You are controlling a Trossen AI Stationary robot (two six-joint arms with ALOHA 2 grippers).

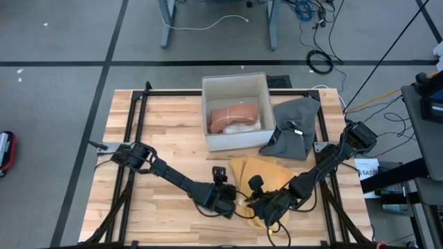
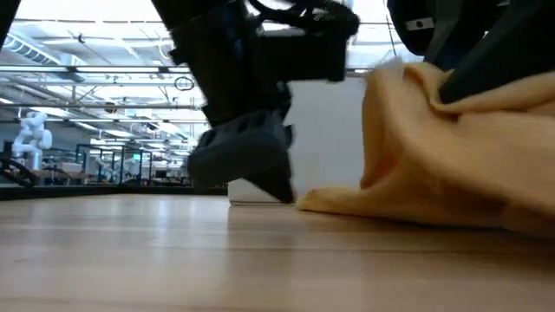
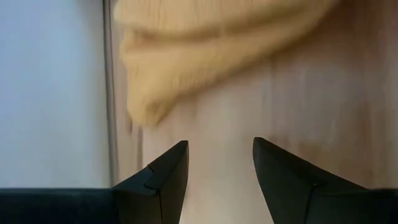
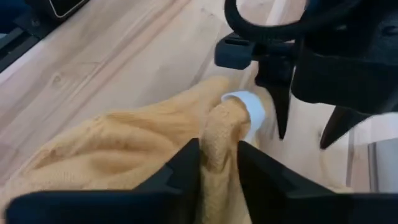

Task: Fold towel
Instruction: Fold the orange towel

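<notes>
The white box [image 1: 235, 111] on the bench [image 1: 159, 131] holds a pinkish cloth [image 1: 233, 116]. The yellow towel [image 1: 266, 176] lies bunched near the bench's front edge. The right wrist view shows the right gripper [image 4: 219, 163] pinching a towel fold in its jaws; the left gripper [image 3: 219, 163] has its jaws spread, empty.

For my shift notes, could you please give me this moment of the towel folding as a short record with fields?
towel: yellow towel, bunched near the table's front edge
right gripper: a towel fold lies between its fingers
left gripper: open, empty, just beside the towel
box: white box holding pinkish cloth
other: grey cloth right of the box
</notes>
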